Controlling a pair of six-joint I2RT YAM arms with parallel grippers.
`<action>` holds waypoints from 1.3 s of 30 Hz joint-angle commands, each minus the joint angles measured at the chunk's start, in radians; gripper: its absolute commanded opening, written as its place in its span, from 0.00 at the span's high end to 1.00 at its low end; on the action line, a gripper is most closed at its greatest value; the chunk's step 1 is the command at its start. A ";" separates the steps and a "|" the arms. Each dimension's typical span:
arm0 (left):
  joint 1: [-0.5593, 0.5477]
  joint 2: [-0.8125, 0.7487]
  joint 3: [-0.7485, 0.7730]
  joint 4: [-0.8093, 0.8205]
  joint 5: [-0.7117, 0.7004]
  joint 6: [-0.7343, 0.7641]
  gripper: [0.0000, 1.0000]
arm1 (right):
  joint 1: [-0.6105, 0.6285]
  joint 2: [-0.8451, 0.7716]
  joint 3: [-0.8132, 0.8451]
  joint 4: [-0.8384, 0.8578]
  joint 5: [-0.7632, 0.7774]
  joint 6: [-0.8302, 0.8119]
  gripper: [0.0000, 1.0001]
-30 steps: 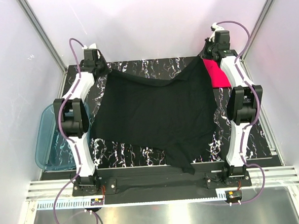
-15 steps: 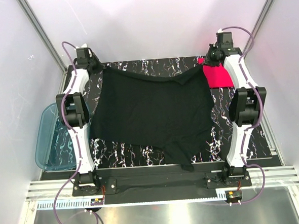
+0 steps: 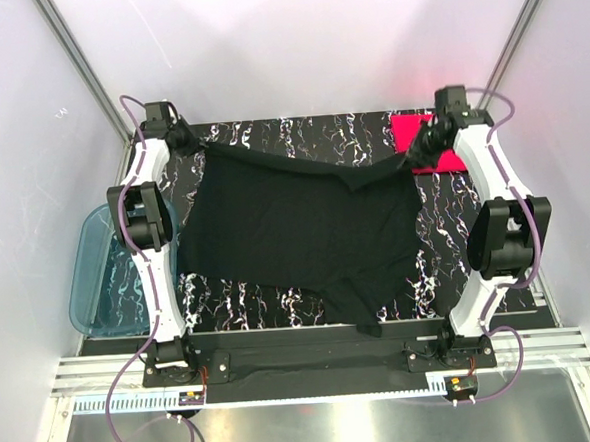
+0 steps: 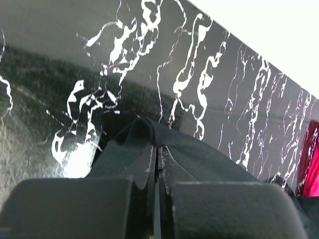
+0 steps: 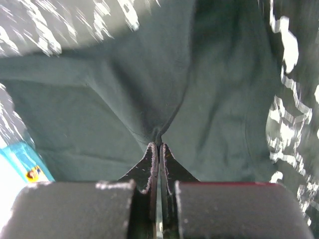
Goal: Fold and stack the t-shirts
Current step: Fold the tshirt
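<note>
At about 9 o'clock, on the worktop's (image 3: 458, 261) left side, sits the translucent blue tub (image 3: 96, 283), apart from the cloth. At 11 o'clock the left fingers (image 4: 142, 169) are pinched tight on a corner of the black t-shirt (image 3: 306, 230); the wrist view shows a small fold of fabric bunched between them. The shirt covers the middle of the worktop, its far edge stretched between the two arms and sagging slightly in between, with one crumpled flap trailing toward the near edge at 6 o'clock. At 1 o'clock the right fingers (image 5: 144, 167) are likewise clamped on the shirt's other far corner, creases radiating from the pinch. Just beyond them, at the far-right corner, the pink-red t-shirt (image 3: 408, 132) lies as a flat square, partly under the right arm and touching or overlapped by the black cloth. The black fabric looks light, limp and thin, so it should drape and wrinkle wherever it is unsupported and drag rather than slide cleanly. Corner or hem pinches, taken as a pair, seem the best hold; a mid-panel grab would likely bunch it.
</note>
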State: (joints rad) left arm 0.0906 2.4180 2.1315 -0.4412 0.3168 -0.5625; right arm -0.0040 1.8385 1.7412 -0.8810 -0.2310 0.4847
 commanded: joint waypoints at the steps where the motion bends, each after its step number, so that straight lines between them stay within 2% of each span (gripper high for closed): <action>1: 0.008 -0.010 0.053 -0.040 0.041 0.003 1.00 | -0.002 -0.056 -0.100 -0.024 -0.053 0.049 1.00; 5: 0.012 -0.037 0.030 -0.103 0.027 0.035 1.00 | -0.001 -0.091 -0.216 0.008 -0.083 0.068 1.00; 8: 0.020 -0.053 0.025 -0.151 0.027 0.055 1.00 | -0.002 -0.093 -0.239 0.010 -0.087 0.066 1.00; 20: 0.047 -0.125 -0.019 -0.264 0.016 0.107 1.00 | -0.020 -0.076 -0.137 -0.102 -0.051 -0.034 1.00; 29: 0.051 -0.120 -0.042 -0.346 -0.008 0.131 1.00 | -0.030 -0.078 -0.193 -0.144 -0.053 -0.098 1.00; 39: 0.051 -0.092 -0.065 -0.392 -0.033 0.125 1.00 | -0.030 -0.022 -0.275 -0.072 -0.077 -0.095 1.00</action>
State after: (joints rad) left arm 0.1329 2.3512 2.0674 -0.8322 0.3054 -0.4488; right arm -0.0319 1.8156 1.4696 -0.9825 -0.3008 0.4034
